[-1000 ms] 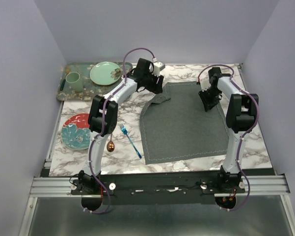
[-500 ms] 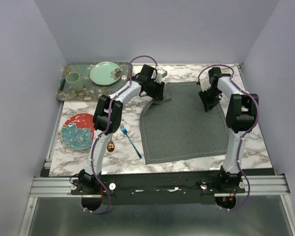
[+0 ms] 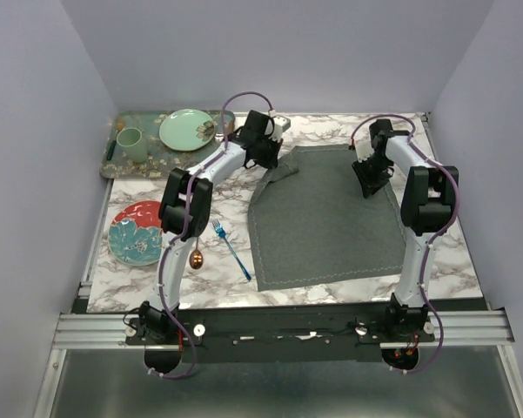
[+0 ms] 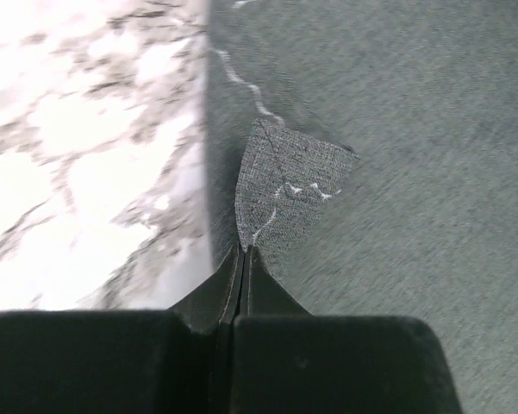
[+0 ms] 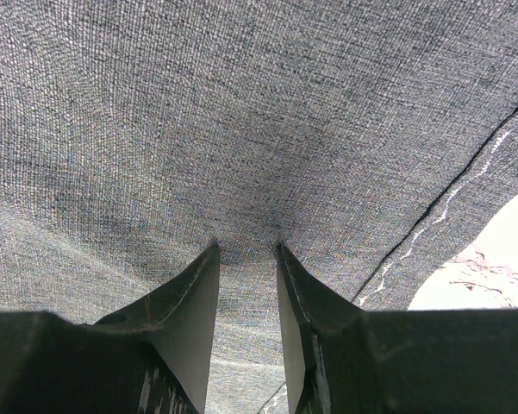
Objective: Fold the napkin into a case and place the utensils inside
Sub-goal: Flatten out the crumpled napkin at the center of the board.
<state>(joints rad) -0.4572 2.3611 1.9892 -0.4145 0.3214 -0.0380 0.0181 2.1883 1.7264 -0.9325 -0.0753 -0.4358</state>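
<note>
Napkin (image 3: 331, 222) lies spread flat on the marble table (image 3: 130, 292), except its far left corner, which is turned up and pinched in the left gripper (image 4: 244, 250), jaws fully closed on the cloth. Near the far right edge, the right gripper (image 5: 247, 246) has its jaws partly apart, tips pressed onto the cloth. A blue fork (image 3: 231, 250) and a copper spoon (image 3: 196, 258) lie left of the napkin

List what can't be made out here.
- Right wrist view: whether the right gripper pinches the napkin or only presses on it. Cloth fills the gap between the fingers.
- Top view: the spoon handle, hidden by the left arm.
- Left wrist view: tabletop detail, blurred.
</note>
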